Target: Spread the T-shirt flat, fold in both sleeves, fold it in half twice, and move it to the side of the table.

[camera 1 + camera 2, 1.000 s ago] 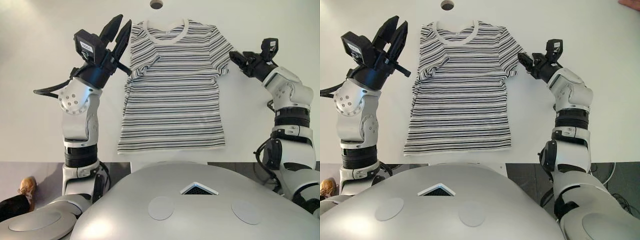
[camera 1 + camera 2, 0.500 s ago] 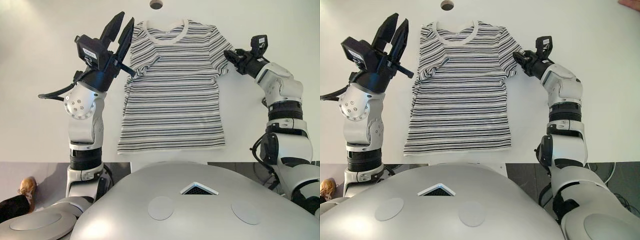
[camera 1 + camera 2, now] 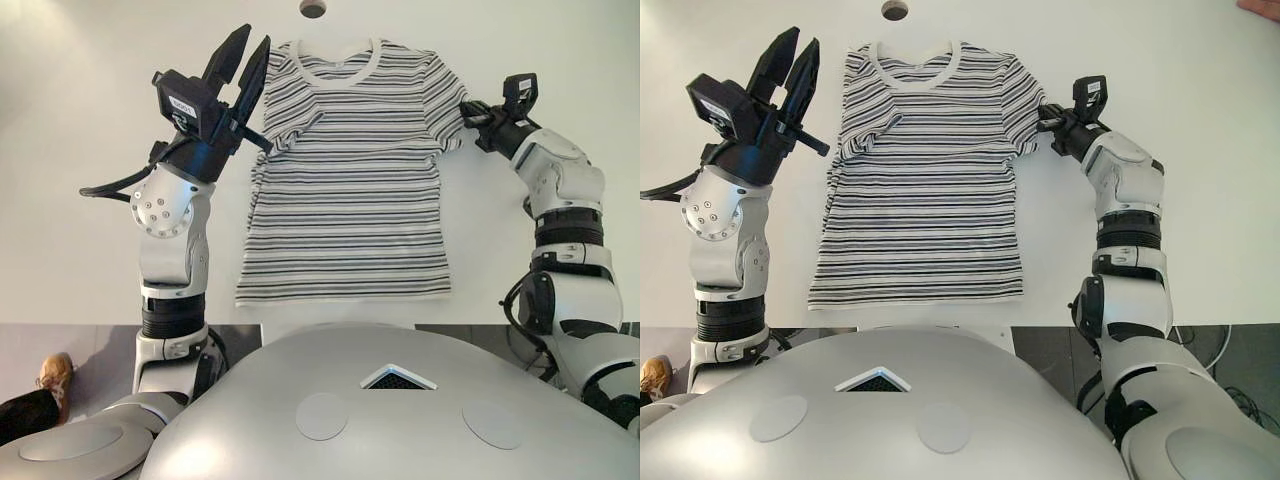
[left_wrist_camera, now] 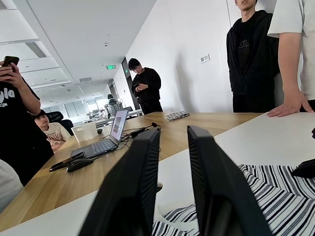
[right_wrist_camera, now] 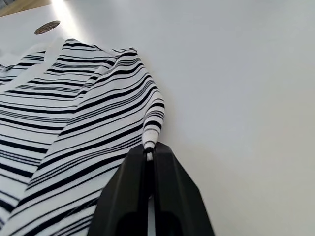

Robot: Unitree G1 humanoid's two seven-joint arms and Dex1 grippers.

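I have the T-shirt [image 3: 345, 200] lying flat on the white worktop [image 3: 80, 250], collar away from me and hem toward me. My right gripper [image 5: 149, 150] is closed on the very edge of the right sleeve [image 5: 147, 118], pinching only a thin bit of cloth. My left gripper [image 3: 250, 45] hangs raised beside the shirt's left shoulder, its fingers a narrow gap apart and holding nothing. The left sleeve [image 3: 275, 135] looks already tucked in.

My worry is that pinch. So little cloth is caught that it may slip out partway through the fold, leaving the sleeve half turned. If I pull inward too low or too fast, the whole shirt could drag across the smooth worktop and rumple, since nothing pins it down.
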